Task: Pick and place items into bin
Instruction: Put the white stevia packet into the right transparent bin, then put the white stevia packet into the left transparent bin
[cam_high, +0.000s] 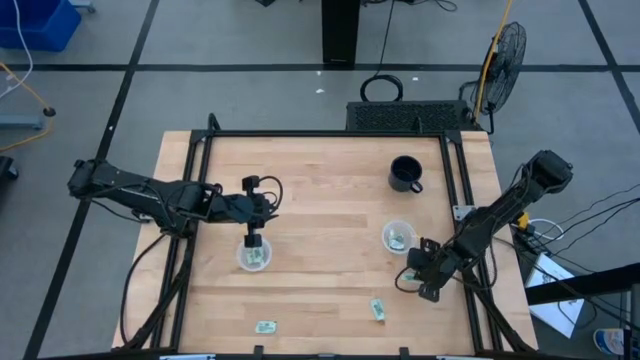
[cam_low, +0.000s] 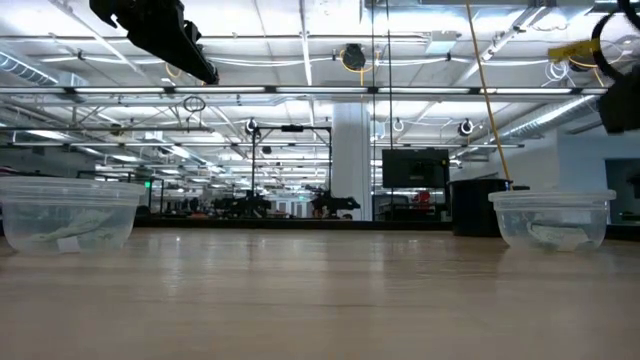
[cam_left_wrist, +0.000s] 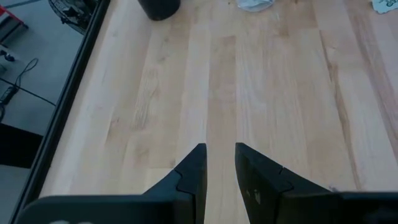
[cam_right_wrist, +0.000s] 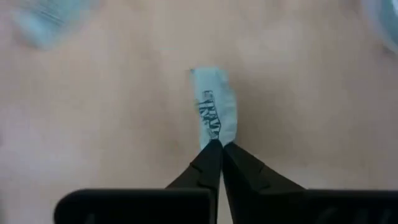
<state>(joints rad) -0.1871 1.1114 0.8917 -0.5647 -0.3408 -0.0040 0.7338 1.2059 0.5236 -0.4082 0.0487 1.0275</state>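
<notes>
Two clear cups stand on the wooden table, the left cup (cam_high: 253, 257) (cam_low: 70, 215) and the right cup (cam_high: 398, 237) (cam_low: 555, 220); each has pale packets in it. Two loose packets (cam_high: 266, 327) (cam_high: 378, 309) lie flat near the table's near edge. My right gripper (cam_high: 404, 281) (cam_right_wrist: 221, 144) is raised just near-right of the right cup and is shut on a pale packet with black print (cam_right_wrist: 214, 102). My left gripper (cam_high: 270, 205) (cam_left_wrist: 221, 152) hangs high over the table beside the left cup, pointing toward the right, open by a narrow gap and touching nothing. My right gripper pinches the printed packet by its near end (cam_right_wrist: 216, 138) between the two fingertips (cam_right_wrist: 208, 158). The packet sticks out past the fingertips in line with them. It is off the table, with the blurred tabletop behind it.
A black mug (cam_high: 405, 174) (cam_left_wrist: 158, 6) stands toward the far right of the table. A black frame (cam_high: 190, 200) runs along the table's edges. Bare wood lies between the two cups and in the middle of the table.
</notes>
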